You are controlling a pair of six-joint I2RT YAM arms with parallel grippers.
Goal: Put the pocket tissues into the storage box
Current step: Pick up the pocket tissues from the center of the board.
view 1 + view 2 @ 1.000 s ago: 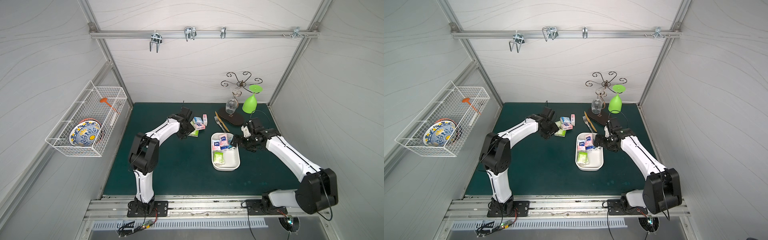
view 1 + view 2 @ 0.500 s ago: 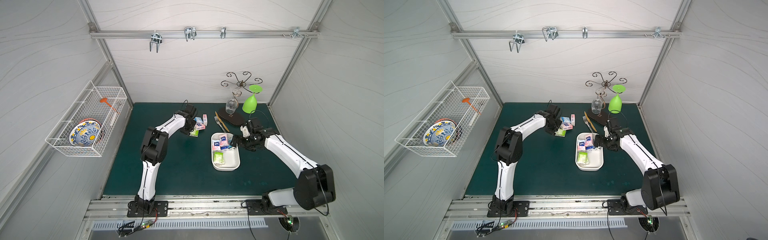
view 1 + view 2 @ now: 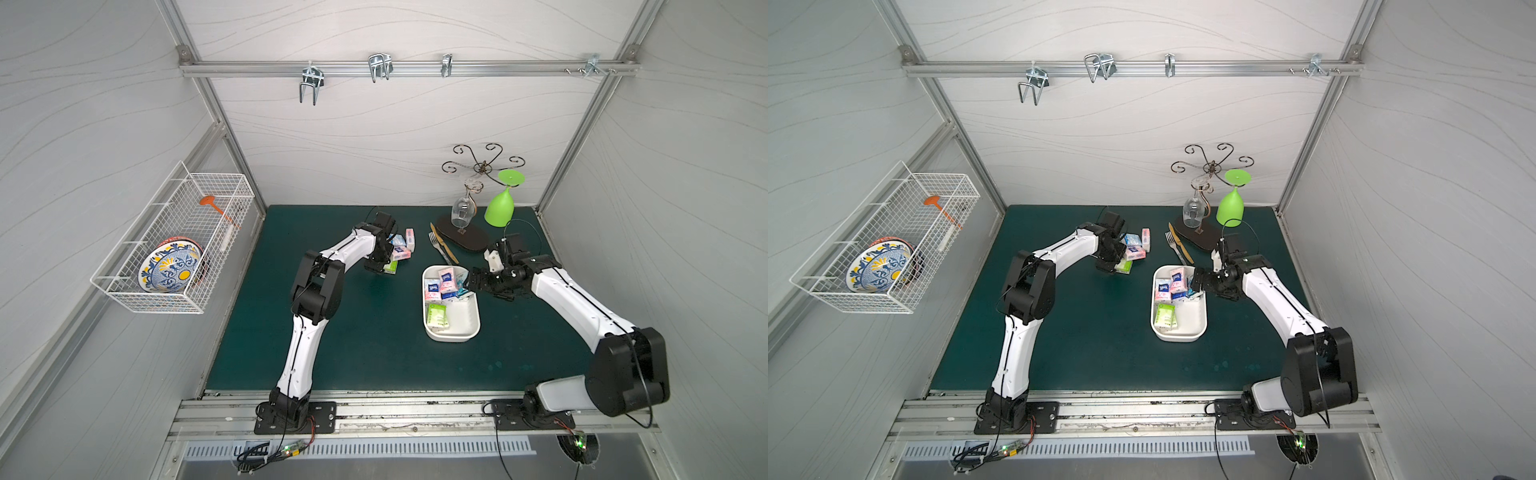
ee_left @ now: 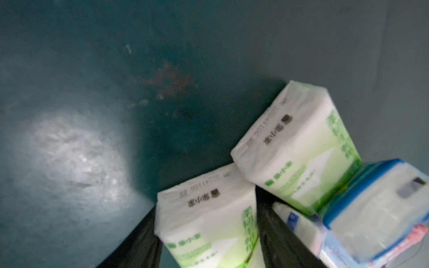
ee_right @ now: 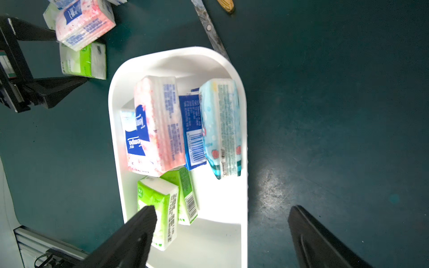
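Nearest me, the storage box point(image 3: 461, 318) holds several pocket tissues point(image 3: 444, 283). The right gripper point(image 3: 472, 284) hovers at its far right rim just as a second ago, jaws spread wide and empty. Farther back, the left arm has drawn its elbow up and inward, its forearm stretched to the loose pile point(image 3: 402, 248), where the left gripper point(image 3: 379, 269) straddles a light green pack point(image 4: 209, 220).
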